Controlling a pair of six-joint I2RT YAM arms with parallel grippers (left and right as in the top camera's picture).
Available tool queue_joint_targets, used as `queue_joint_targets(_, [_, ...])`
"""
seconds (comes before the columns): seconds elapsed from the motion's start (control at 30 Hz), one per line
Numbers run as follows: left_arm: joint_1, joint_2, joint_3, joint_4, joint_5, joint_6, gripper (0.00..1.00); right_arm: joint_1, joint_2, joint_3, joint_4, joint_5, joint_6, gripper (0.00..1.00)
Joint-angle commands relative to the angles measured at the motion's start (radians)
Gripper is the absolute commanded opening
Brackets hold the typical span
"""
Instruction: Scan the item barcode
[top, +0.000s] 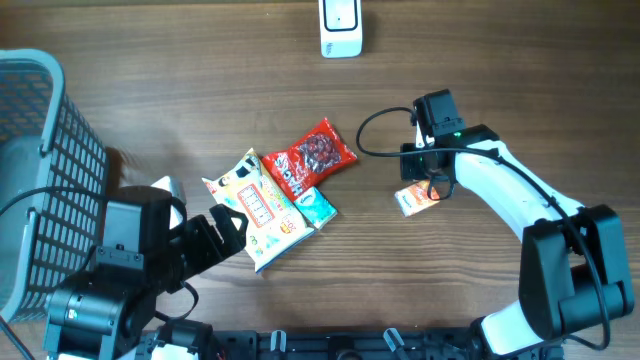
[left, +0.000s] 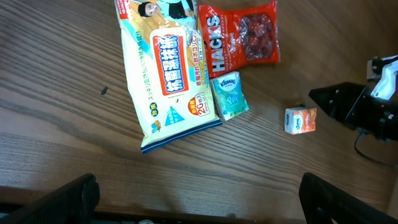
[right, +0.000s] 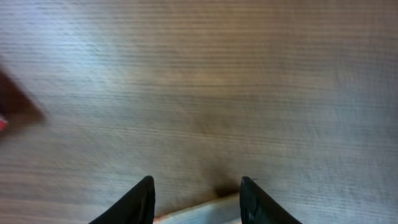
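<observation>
Over the table (top: 200, 90), scanner (top: 340, 25) well apart from me, my right claw (right: 196, 182) hangs half open, holding nothing, the small orange box (left: 300, 119) seemingly just beneath my jaws; I'm at the pickup, next I close on it.

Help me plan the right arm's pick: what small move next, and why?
Probably lower the right gripper around the box and close. Its jaws stand apart, and the box's edge shows between the fingertips, not yet gripped.
</observation>
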Motion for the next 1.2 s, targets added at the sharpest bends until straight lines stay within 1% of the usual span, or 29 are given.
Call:
queue_joint_targets(0.0, [0.004, -0.002, 0.000, 0.001, 0.011, -0.006, 1.00, 0.000, 0.008, -0.002, -0.077, 0.039, 0.058, 0.44])
queue_joint_targets(0.03, [0.004, -0.002, 0.000, 0.001, 0.011, -0.006, 1.00, 0.000, 0.008, -0.002, -0.123, 0.031, 0.079, 0.44])
queue_joint_targets(0.17, [0.004, -0.002, 0.000, 0.002, 0.011, -0.006, 1.00, 0.000, 0.008, -0.002, -0.259, -0.054, 0.076, 0.44])
queue_joint_targets(0.3, [0.004, -0.002, 0.000, 0.002, 0.011, -0.006, 1.00, 0.000, 0.008, 0.014, -0.443, -0.153, 0.063, 0.44])
queue_joint_targets(0.37, [0.004, -0.002, 0.000, 0.001, 0.011, -0.006, 1.00, 0.000, 0.008, 0.050, -0.553, -0.200, 0.029, 0.50])
queue_joint_targets(0.43, [0.004, -0.002, 0.000, 0.002, 0.012, -0.006, 1.00, 0.000, 0.008, 0.095, -0.637, -0.198, 0.023, 0.57])
queue_joint_targets(0.53, [0.004, -0.002, 0.000, 0.001, 0.011, -0.006, 1.00, 0.000, 0.008, 0.127, -0.660, -0.211, 0.021, 0.61])
queue_joint_targets(0.6, [0.004, -0.002, 0.000, 0.001, 0.012, -0.006, 1.00, 0.000, 0.009, 0.127, -0.666, -0.286, -0.046, 0.60])
queue_joint_targets(0.63, [0.004, -0.002, 0.000, 0.001, 0.011, -0.006, 1.00, 0.002, 0.009, 0.121, -0.668, -0.284, -0.044, 0.57])
queue_joint_targets(0.67, [0.004, -0.002, 0.000, 0.002, 0.012, -0.006, 1.00, 0.008, 0.009, 0.100, -0.671, -0.262, -0.028, 0.56])
queue_joint_targets(0.73, [0.004, -0.002, 0.000, 0.002, 0.012, -0.006, 1.00, 0.029, 0.009, 0.042, -0.672, -0.216, 0.058, 0.58])
queue_joint_targets(0.83, [0.004, -0.002, 0.000, 0.001, 0.011, -0.006, 1.00, 0.059, 0.010, -0.039, -0.652, -0.254, 0.095, 0.60])
queue_joint_targets(0.9, [0.004, -0.002, 0.000, 0.001, 0.012, -0.006, 1.00, 0.069, 0.011, -0.061, -0.614, -0.255, 0.146, 0.60])
queue_joint_targets(0.93, [0.004, -0.002, 0.000, 0.001, 0.012, -0.006, 1.00, 0.081, 0.011, -0.078, -0.572, -0.256, 0.158, 0.57])
queue_joint_targets(0.97, [0.004, -0.002, 0.000, 0.001, 0.012, -0.006, 1.00, 0.093, 0.011, -0.094, -0.517, -0.263, 0.163, 0.52])
queue_joint_targets(1.03, [0.004, -0.002, 0.000, 0.001, 0.011, -0.006, 1.00, 0.108, 0.011, -0.121, -0.426, -0.285, 0.205, 0.18])
queue_joint_targets(1.07, [0.004, -0.002, 0.000, 0.001, 0.011, -0.006, 1.00, 0.113, 0.011, -0.130, -0.399, -0.284, 0.226, 0.09])
queue_joint_targets(1.1, [0.004, -0.002, 0.000, 0.002, 0.012, -0.006, 1.00, 0.113, 0.011, -0.134, -0.381, -0.280, 0.236, 0.05])
queue_joint_targets(1.17, [0.004, -0.002, 0.000, 0.001, 0.011, -0.006, 1.00, 0.112, 0.011, -0.135, -0.323, -0.274, 0.236, 0.04])
